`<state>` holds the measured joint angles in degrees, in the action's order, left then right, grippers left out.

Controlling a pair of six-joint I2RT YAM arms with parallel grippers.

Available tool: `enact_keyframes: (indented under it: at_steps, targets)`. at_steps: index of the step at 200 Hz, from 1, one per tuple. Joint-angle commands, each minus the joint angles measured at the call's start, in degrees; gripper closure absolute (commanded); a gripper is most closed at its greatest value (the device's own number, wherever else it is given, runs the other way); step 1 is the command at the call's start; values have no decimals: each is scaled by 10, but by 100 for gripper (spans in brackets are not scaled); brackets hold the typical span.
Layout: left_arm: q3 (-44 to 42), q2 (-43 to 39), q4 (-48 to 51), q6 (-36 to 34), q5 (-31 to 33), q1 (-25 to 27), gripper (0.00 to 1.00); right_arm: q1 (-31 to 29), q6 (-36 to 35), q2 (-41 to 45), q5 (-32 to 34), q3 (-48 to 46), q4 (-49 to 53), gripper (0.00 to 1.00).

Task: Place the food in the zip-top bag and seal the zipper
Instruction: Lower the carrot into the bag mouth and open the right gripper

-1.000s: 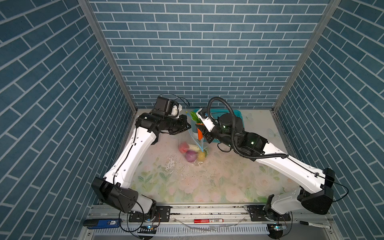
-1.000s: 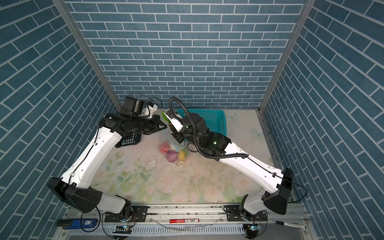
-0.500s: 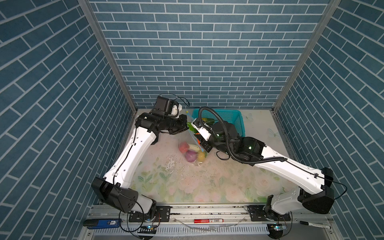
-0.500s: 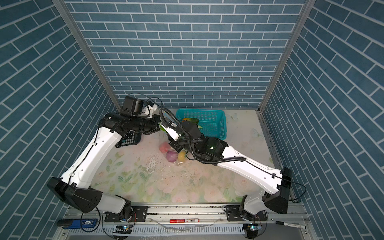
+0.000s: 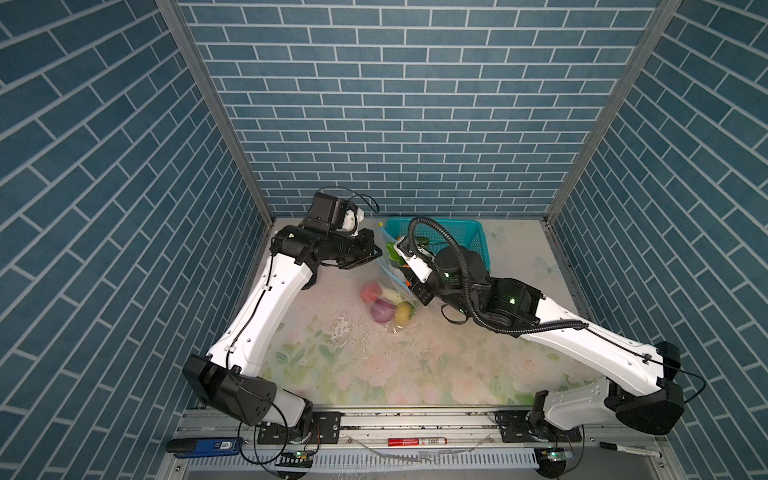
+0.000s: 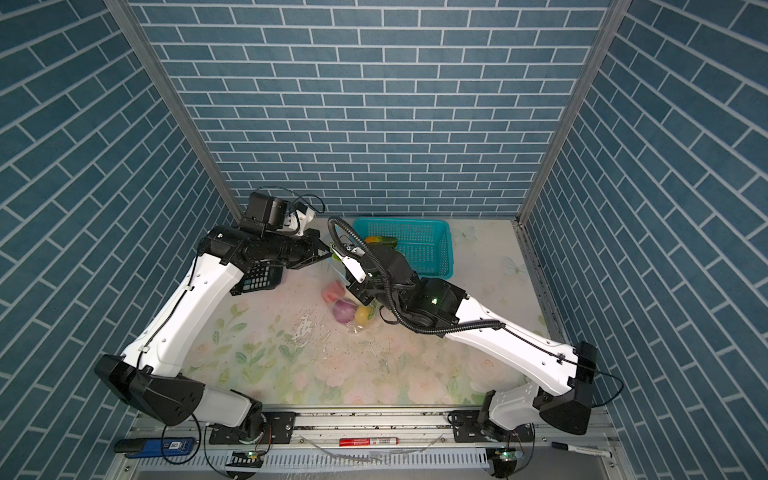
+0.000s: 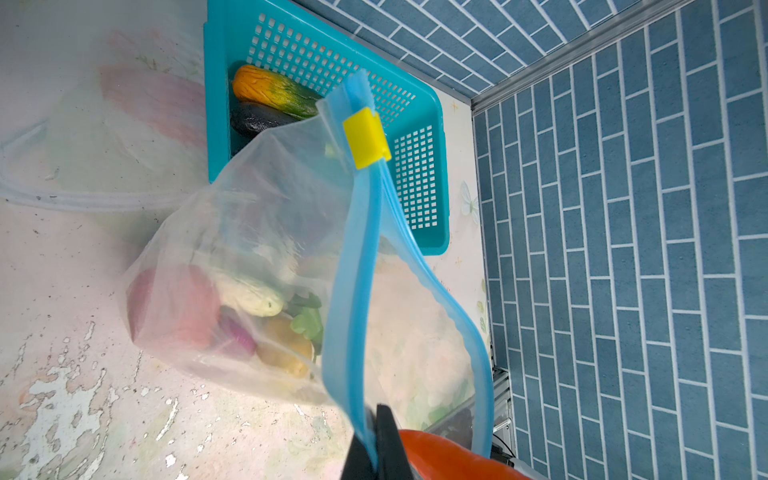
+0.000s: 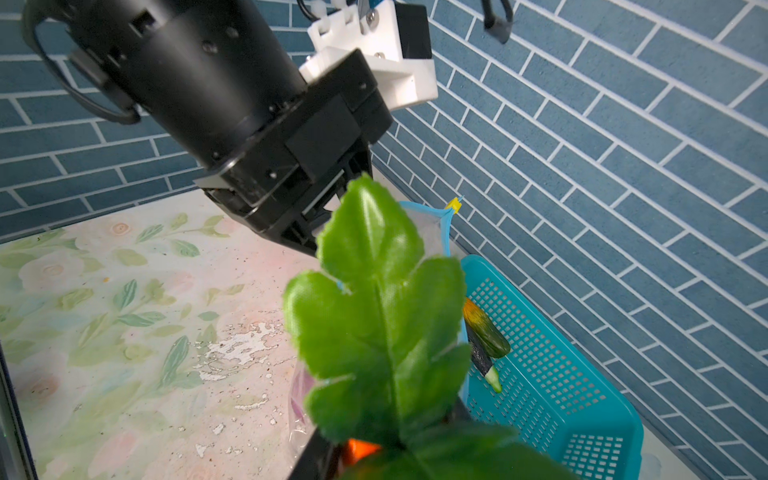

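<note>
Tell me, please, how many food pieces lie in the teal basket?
2: the orange-green piece and dark eggplant, side by side along one basket wall; the bag may hide others.

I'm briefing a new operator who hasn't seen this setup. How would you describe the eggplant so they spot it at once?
Look to the teal mesh basket at the back of the table, by the brick wall. Two pieces lie side by side at one end; the eggplant is the smooth, near-black one, not the ridged orange-and-green piece beside it.

The basket (image 5: 469, 232) is set against the worktop's (image 5: 415, 374) back edge; the zip-top bag (image 7: 266, 216), with food (image 7: 174, 307) inside, is placed just before its left end.
</note>
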<state>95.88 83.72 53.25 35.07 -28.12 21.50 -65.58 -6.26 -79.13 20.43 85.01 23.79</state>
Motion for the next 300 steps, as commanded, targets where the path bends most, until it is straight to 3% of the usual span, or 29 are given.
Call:
enact_keyframes:
  at_steps: [1, 119, 198, 300]
  targets:
    - [8, -4, 0, -2, 4, -3, 100, 0, 7, -14, 13, -6, -12, 72]
    - [-11, -15, -13, 0, -4, -2, 100, 53, 46, -73, -47, -3, -14, 69]
    - [-13, -16, -14, 1, -5, -2, 100, 67, 31, -102, -41, -1, -7, 69]
    - [-11, -15, -15, 1, -5, -3, 100, 69, 29, -110, -40, 1, -1, 51]
